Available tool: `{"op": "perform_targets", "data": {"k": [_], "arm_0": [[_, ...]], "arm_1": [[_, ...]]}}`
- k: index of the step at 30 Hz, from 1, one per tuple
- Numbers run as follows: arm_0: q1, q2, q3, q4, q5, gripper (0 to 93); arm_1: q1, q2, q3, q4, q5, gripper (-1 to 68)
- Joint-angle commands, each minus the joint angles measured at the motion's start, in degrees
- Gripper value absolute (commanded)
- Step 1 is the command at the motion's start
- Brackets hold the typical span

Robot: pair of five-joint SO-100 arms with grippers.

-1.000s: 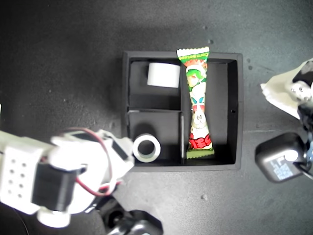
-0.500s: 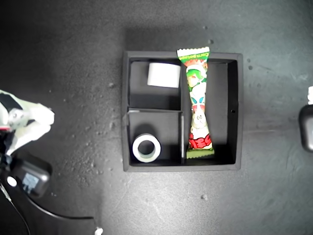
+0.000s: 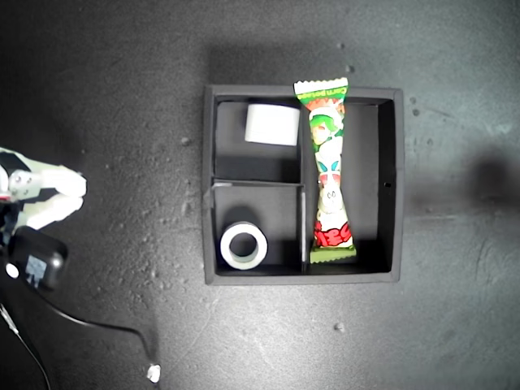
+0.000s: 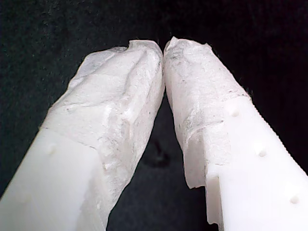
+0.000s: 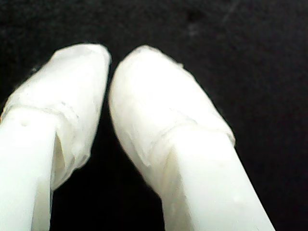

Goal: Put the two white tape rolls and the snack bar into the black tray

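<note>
In the exterior view the black tray (image 3: 208, 175) sits at the centre. An all-white tape roll (image 3: 272, 124) lies on its side in one small compartment. A tape roll with a greenish-grey core (image 3: 244, 246) lies flat in the other. The snack bar (image 3: 329, 171) lies along the long compartment, one crinkled end over the rim. My first gripper (image 4: 163, 48) is shut, tips touching, nothing between them, over dark surface. My second gripper (image 5: 109, 60) is also shut and holds nothing. An arm (image 3: 41, 195) shows at the exterior view's left edge; which one I cannot tell.
A black camera block (image 3: 32, 260) rides on that arm, and a thin black cable (image 3: 89, 323) trails from it across the dark tabletop (image 3: 122, 97). A small white scrap (image 3: 153, 373) lies near the exterior view's bottom edge.
The arm that stood by the tray's corner near the greenish-core roll pulled back to the exterior view's left edge. The arm at the right edge has left the picture. Tray contents have not moved.
</note>
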Motion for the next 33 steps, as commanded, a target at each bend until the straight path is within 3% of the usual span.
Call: {"op": "perform_targets", "data": {"k": [1,5,10,13,15,17,19,22,33], "arm_0": [[0.18,2.99,1.58,1.05,-0.62,0.0],[0.35,2.99,4.48,0.18,-0.70,0.0],[1.41,2.02,13.54,-7.65,-1.49,0.9],[1.23,2.99,13.54,-5.45,-4.66,0.9],[0.26,2.99,13.54,-2.72,-2.90,0.8],[0.53,2.99,13.54,-0.18,-3.69,0.8],[0.53,2.99,13.54,0.18,2.99,0.8],[0.53,2.99,13.54,3.08,-0.18,0.8],[0.53,2.99,13.54,3.08,-0.35,0.8]], "arm_1": [[1.05,7.91,5.71,-1.05,-2.64,-0.7],[1.32,7.91,14.15,-7.47,-3.52,-0.7],[0.00,7.47,14.85,-4.31,-3.52,-0.4],[-1.58,7.29,14.85,0.88,-3.43,-0.1],[-2.20,8.00,14.85,1.58,-4.75,-0.1],[-0.26,8.00,14.85,0.88,-16.35,-0.1],[1.93,8.00,14.85,2.55,-16.79,0.0],[1.93,8.00,14.85,2.55,-16.88,0.0],[-1.32,8.00,14.85,2.55,-16.88,0.0]]}}
